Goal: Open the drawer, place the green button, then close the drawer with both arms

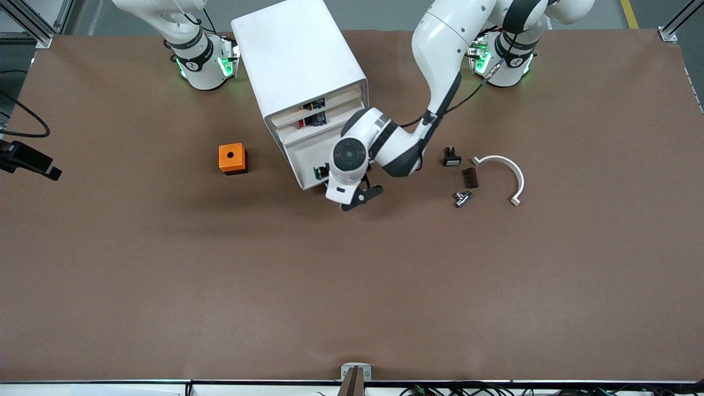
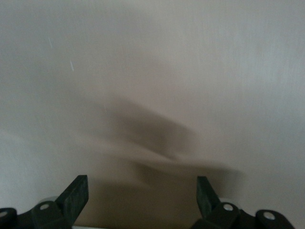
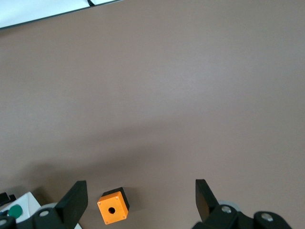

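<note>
The white cabinet (image 1: 300,60) stands near the arms' bases, its front turned away from them. The drawer (image 1: 303,160) is its lowest one. The green-capped button (image 1: 318,172) shows at that drawer's lower front corner, and I cannot tell whether it lies inside. Its cap also shows in the right wrist view (image 3: 15,210), on a white corner. My left gripper (image 1: 326,172) is pressed close to the drawer front, mostly hidden by its wrist. In the left wrist view it (image 2: 142,191) is open and empty over the bare table top. My right gripper (image 3: 140,193) is open and empty, high over the table.
An orange box with a hole (image 1: 232,158) sits beside the cabinet toward the right arm's end. It also shows in the right wrist view (image 3: 113,208). Toward the left arm's end lie a black white-faced switch (image 1: 451,158), a dark block (image 1: 470,177), a metal part (image 1: 462,198) and a white curved bracket (image 1: 509,170).
</note>
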Robot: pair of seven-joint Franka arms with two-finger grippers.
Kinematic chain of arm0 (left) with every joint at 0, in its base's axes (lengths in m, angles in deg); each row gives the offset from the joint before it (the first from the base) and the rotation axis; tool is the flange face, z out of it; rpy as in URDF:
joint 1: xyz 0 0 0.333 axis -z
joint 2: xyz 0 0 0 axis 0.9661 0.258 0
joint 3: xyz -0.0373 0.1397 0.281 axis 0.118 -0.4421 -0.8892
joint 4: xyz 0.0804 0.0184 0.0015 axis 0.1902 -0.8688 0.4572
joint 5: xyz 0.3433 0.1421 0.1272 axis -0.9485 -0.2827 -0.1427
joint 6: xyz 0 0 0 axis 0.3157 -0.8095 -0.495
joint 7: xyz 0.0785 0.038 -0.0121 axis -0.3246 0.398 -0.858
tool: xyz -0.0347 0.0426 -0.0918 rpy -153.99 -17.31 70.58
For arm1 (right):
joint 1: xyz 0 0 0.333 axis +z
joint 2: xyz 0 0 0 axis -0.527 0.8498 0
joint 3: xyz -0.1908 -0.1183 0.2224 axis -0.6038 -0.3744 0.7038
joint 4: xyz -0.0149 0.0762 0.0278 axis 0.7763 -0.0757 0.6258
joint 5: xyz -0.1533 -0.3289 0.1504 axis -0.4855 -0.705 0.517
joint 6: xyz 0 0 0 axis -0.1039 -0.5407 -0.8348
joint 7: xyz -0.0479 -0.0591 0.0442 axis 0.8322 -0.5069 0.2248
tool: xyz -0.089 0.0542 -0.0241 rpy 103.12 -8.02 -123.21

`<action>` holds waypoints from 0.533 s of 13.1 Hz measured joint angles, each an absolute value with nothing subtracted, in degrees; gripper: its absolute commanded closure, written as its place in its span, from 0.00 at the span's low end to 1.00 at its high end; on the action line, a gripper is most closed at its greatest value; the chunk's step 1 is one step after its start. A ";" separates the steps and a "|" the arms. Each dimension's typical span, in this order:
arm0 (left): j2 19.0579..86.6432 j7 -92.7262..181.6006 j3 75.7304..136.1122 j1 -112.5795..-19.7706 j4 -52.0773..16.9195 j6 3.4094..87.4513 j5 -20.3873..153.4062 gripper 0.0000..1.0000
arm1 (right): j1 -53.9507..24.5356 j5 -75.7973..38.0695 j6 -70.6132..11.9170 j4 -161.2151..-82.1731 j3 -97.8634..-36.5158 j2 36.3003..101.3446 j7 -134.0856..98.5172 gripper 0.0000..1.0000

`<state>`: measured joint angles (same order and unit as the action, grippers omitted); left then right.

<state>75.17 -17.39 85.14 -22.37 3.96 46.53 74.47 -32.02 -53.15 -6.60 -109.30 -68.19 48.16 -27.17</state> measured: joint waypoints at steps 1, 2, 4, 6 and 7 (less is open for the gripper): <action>75.17 -18.20 85.13 -20.66 3.93 46.11 74.47 0.00 | -31.99 -53.98 -6.60 -110.42 -67.87 46.81 -27.01 0.00; 75.17 -19.01 85.11 -19.17 3.93 45.51 74.47 0.00 | -31.95 -54.52 -6.60 -111.51 -67.61 45.47 -26.97 0.00; 75.07 -20.09 85.08 -17.13 3.93 44.05 74.47 0.00 | -31.94 -54.80 -6.75 -113.86 -67.40 42.74 -26.90 0.00; 74.79 -20.24 85.08 -16.17 3.94 42.60 74.47 0.00 | -31.93 -54.84 -8.20 -116.92 -67.37 40.17 -26.79 0.00; 74.68 -20.24 85.09 -15.81 3.95 42.35 74.47 0.00 | -31.93 -54.87 -8.92 -118.17 -67.34 39.35 -26.77 0.00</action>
